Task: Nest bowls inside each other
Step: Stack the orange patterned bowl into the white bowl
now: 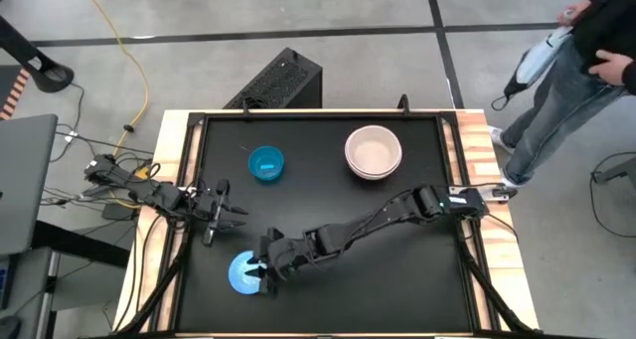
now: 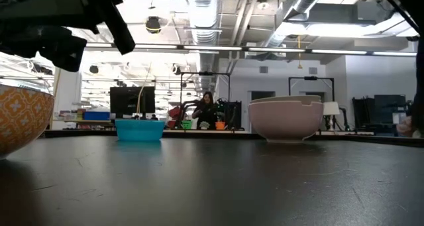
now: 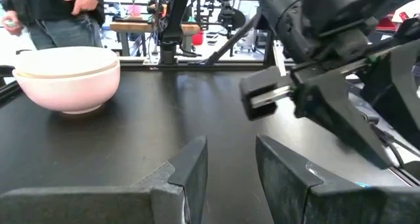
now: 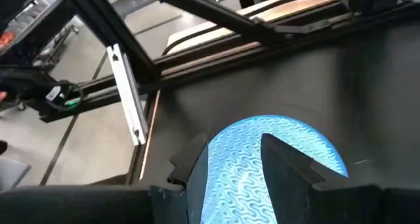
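A blue-patterned bowl (image 1: 241, 273) (image 4: 243, 158) stands on its base at the table's near left. Its outer wall looks orange-patterned in the low view (image 2: 20, 123). My right gripper (image 1: 262, 270) (image 4: 233, 142) hovers open just above this bowl, one finger over its inside and one at its rim, clear of it in the low view. A small blue bowl (image 1: 265, 163) (image 2: 139, 130) stands upright at the far left. Two pale bowls (image 1: 374, 151) (image 3: 65, 79) sit nested at the far right. My left gripper (image 1: 237, 218) (image 3: 230, 148) waits open at the left edge.
Raised metal rails (image 1: 179, 180) border the black table's left and right sides. A black box (image 1: 283, 81) stands on the floor beyond the far edge. A person (image 1: 576, 71) stands off the far right corner. Bare tabletop (image 1: 397, 269) lies at the near right.
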Motion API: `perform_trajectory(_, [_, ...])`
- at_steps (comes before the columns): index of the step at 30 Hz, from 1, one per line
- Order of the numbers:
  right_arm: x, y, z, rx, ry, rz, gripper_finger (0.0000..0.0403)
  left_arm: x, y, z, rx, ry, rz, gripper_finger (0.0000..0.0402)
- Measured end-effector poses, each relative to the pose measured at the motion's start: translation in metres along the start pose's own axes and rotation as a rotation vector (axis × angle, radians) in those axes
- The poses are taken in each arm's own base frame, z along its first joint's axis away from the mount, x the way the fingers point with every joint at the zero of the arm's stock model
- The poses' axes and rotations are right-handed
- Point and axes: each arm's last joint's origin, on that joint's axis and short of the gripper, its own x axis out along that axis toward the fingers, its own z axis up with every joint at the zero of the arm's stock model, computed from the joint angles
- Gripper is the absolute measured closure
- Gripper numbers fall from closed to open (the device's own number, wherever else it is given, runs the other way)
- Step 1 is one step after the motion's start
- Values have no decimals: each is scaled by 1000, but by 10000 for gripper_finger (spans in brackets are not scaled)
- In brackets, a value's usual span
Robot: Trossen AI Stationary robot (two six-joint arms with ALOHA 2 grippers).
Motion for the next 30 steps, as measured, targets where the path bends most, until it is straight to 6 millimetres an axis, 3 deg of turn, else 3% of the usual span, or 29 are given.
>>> perform_trajectory(10, [-5, 23, -11, -24, 15, -38, 246, 0, 0, 0, 0, 0, 0, 284])
perform_trajectory(19, [-12, 47, -34, -587, 152, 105, 246, 0, 0, 0, 0, 0, 1, 284])
perform_trajectory(23, [-11, 39, -39, -778, 225, 117, 246, 0, 0, 0, 0, 0, 0, 284])
perform_trajectory(30, [-8, 19, -31, -902, 242, 112, 246, 0, 0, 0, 0, 0, 1, 284])
